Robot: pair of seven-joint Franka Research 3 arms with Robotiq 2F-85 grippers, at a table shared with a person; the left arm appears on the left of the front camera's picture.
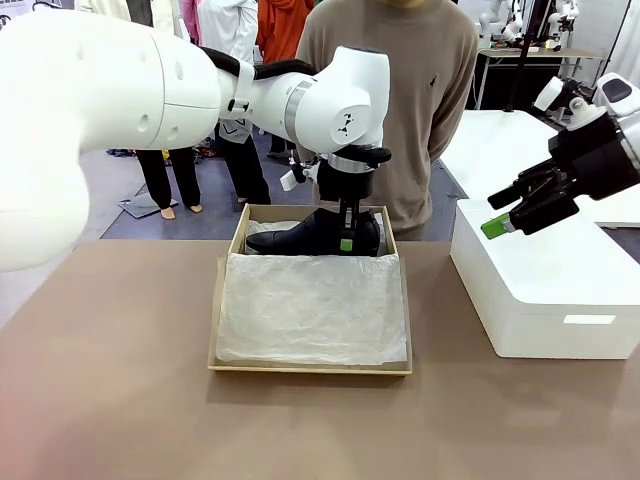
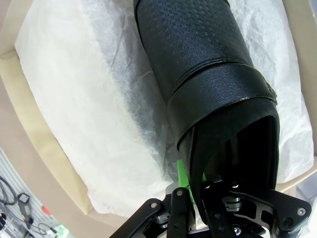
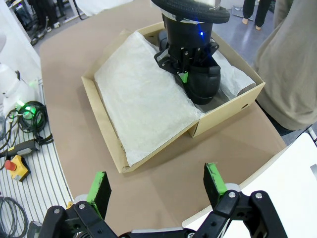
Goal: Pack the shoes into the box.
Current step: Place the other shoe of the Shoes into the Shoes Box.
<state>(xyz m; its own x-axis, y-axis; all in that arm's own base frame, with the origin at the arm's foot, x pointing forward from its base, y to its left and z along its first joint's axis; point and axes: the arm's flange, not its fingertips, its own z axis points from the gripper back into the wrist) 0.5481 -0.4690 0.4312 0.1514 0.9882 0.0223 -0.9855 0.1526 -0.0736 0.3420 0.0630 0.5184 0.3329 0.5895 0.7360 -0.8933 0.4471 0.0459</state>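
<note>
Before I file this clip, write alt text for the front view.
The left pincer grips a black shoe by its heel at the far end of the tan box, white tissue covering the near part. The right pincer hangs open over a white block.

I'm working in a robot lab: an emergency-stop button (image 3: 14,167) and loose cables (image 3: 35,120) are lying on rails (image 3: 52,166) beside the tabletop (image 3: 163,168).

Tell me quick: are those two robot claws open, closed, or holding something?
Left gripper: shut on the shoe, inside the box.
Right gripper: open, holding nothing.
</note>
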